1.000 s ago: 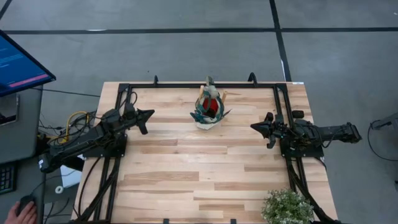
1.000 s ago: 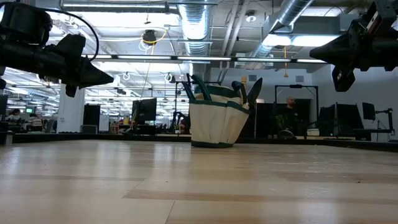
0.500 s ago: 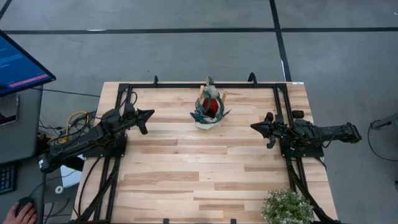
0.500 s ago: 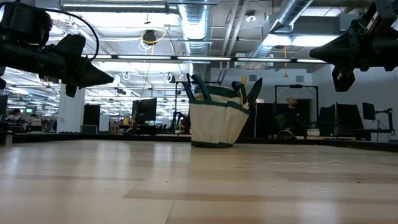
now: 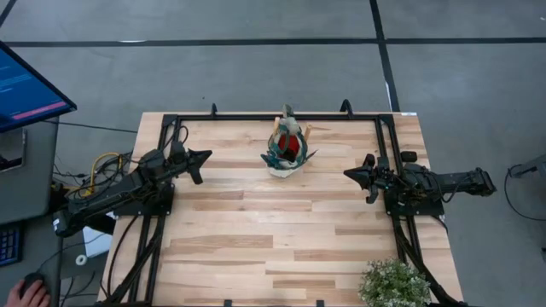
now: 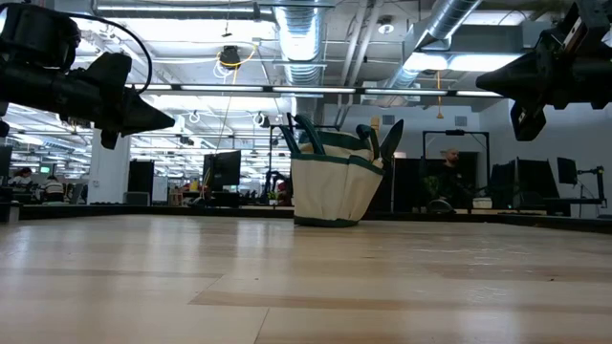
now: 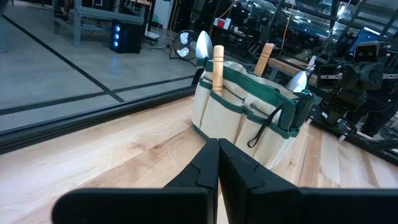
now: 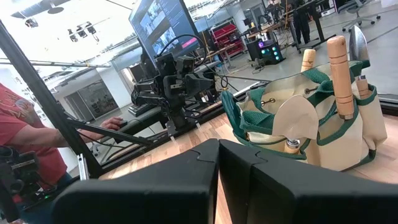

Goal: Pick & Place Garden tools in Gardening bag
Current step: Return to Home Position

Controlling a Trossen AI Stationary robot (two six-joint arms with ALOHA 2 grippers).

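Nothing's budged since a second ago, both arms parked just like before. Left gripper (image 5: 206,155) and right gripper (image 5: 347,174) are pinched fully closed, holding nothing. Gardening bag (image 6: 330,186) sits upright between them, well ahead of each tip, with wooden-handled trowels (image 7: 217,65) poking out.

- the person's bare hand (image 5: 28,295) in the lower left corner of the high view, off the left side of the light wooden table (image 5: 256,247), has slid slightly down toward the picture's edge; less of it shows than a second ago;
- the dark-clothed person (image 6: 449,172) far back in the low view seems a shade farther right; too small to be sure
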